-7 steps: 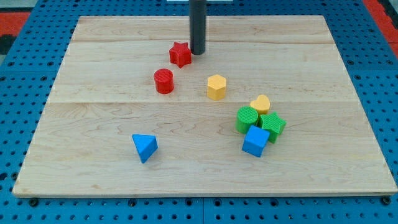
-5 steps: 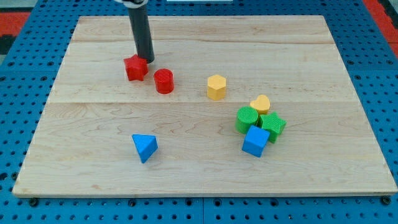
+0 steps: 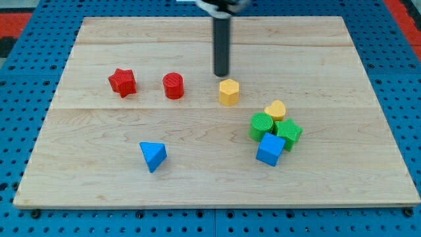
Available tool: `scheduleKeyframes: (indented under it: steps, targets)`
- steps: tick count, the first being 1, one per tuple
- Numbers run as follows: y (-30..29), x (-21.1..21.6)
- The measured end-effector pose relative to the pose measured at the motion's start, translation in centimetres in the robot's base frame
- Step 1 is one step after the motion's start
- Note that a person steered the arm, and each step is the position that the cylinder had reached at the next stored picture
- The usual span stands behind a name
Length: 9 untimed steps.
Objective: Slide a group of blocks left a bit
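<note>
My tip stands just above the yellow hexagon block, a small gap apart. A red star block lies at the left and a red cylinder sits to its right. At the right, a cluster holds a yellow heart, a green cylinder, a green star and a blue cube, close together. A blue triangle block lies alone at the lower left.
The blocks lie on a light wooden board, which rests on a blue pegboard table.
The red star slid left and down, past the red cylinder, to the board's left. My tip then moved right and now stands above the yellow hexagon.
</note>
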<state>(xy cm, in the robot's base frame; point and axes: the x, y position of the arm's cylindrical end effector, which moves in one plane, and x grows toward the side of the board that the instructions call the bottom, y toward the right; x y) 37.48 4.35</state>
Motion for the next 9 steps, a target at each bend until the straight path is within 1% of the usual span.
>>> scheduleKeyframes:
  steps: [1, 2, 5, 6, 8, 9]
  targets:
    - [8.0, 1.3]
    - [12.1, 5.0]
    - [11.1, 10.9]
    - [9.7, 11.7]
    - [8.5, 11.6]
    - [6.7, 9.2]
